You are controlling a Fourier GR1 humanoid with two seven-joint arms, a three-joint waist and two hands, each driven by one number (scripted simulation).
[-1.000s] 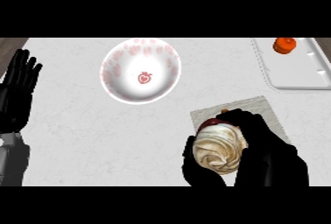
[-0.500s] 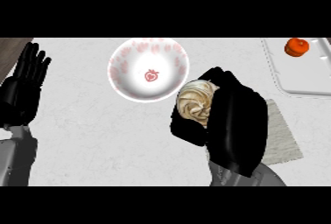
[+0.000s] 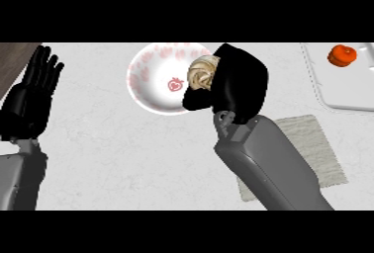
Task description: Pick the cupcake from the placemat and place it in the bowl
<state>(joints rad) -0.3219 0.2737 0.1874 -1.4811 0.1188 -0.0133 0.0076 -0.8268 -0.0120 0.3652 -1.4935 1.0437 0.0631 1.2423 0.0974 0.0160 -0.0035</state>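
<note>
The right hand (image 3: 235,79) sits at about one o'clock of the view, over the right edge of the bowl (image 3: 150,74). Its fingers and thumb are curled round the cupcake (image 3: 201,71), which shows only as a swirl of pale cream frosting at the hand's nine o'clock side (the rest of the cake is hidden behind the black palm). The cupcake is held above the bowl's right rim; whether it touches the bowl cannot be told from this view.

The bowl is white with pink heart marks round its inside and a small red figure at its centre. It stands on the pale counter (image 3: 131,158) at roughly eleven o'clock from the view's middle.

The right forearm (image 3: 270,168) is grey and runs from the lower edge, near five o'clock, up to the wrist just below the bowl. It crosses the left part of the placemat (image 3: 318,153), a light woven rectangle lying at four o'clock with nothing visible on its uncovered part.

The left hand (image 3: 33,96) shows at nine o'clock near the view's left edge, resting with its fingers straight, pointing up and held close together, holding nothing.

At two o'clock, in the upper right corner, a white tray (image 3: 343,96) carries a small orange-red object (image 3: 340,55).
</note>
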